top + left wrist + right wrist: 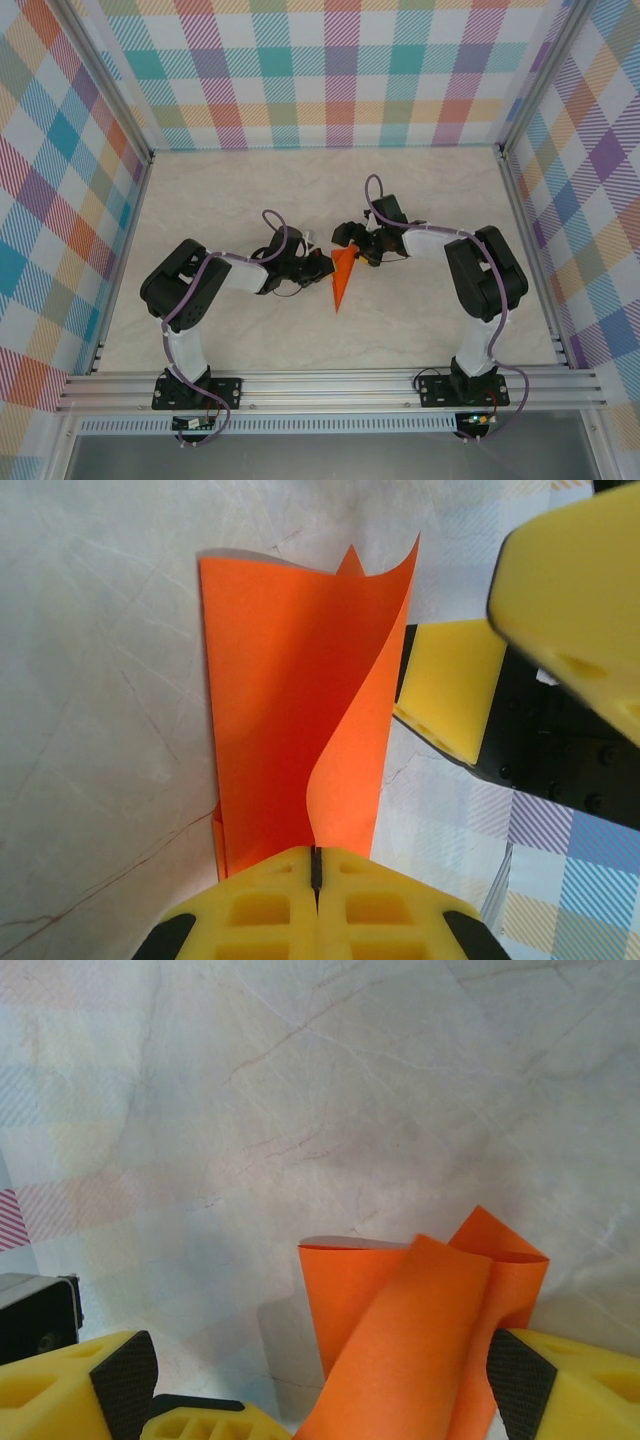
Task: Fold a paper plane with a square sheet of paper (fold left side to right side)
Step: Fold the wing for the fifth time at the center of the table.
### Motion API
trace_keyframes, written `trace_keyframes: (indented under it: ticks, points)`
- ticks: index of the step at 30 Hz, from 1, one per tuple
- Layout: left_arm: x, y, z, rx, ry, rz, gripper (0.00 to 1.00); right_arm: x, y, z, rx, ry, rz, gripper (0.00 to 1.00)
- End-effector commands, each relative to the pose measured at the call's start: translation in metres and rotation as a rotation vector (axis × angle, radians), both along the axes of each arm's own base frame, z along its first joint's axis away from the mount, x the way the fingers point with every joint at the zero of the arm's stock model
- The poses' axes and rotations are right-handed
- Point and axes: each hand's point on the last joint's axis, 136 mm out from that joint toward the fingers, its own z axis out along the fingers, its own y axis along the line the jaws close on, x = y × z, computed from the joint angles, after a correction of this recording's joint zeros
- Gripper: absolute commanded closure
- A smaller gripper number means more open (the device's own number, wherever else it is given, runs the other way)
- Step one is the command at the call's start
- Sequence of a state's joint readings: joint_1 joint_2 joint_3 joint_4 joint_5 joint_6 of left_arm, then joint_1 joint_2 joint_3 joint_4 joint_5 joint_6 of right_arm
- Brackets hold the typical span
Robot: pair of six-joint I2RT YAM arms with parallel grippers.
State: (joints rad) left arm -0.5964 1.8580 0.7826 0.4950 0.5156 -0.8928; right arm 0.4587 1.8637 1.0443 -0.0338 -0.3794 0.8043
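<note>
Left wrist view: my left end effector (316, 868) is pinched shut on the paper plane (290, 700), which lies on the table (100, 730). My right end effector (330, 1390) gapes wide around its springy flap. The paper looks light and flimsy, so I'd grip it at the creases.

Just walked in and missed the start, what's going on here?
Two robot arms are folding orange paper, a narrow pointed shape on the table. The left gripper is shut on its edge, where one flap curls up. The right gripper is open, jaws on either side of that loose flap, not gripping it.
</note>
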Motion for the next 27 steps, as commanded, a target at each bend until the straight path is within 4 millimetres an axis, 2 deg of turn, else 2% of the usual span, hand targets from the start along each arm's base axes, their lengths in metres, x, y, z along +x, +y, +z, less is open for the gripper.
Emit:
trace_keyframes:
  ticks: [1,9,27]
  points:
    - [0.006,0.002,-0.002,0.013,-0.008,-0.008,1.00,-0.003,0.002,-0.009,-0.019,0.045,0.011,0.11]
    - [0.009,0.003,-0.008,0.038,-0.008,-0.011,1.00,-0.010,-0.001,-0.021,-0.060,0.083,0.020,0.10]
    - [0.010,0.008,-0.025,0.071,0.016,-0.005,1.00,-0.013,0.001,-0.021,-0.072,0.084,0.044,0.09]
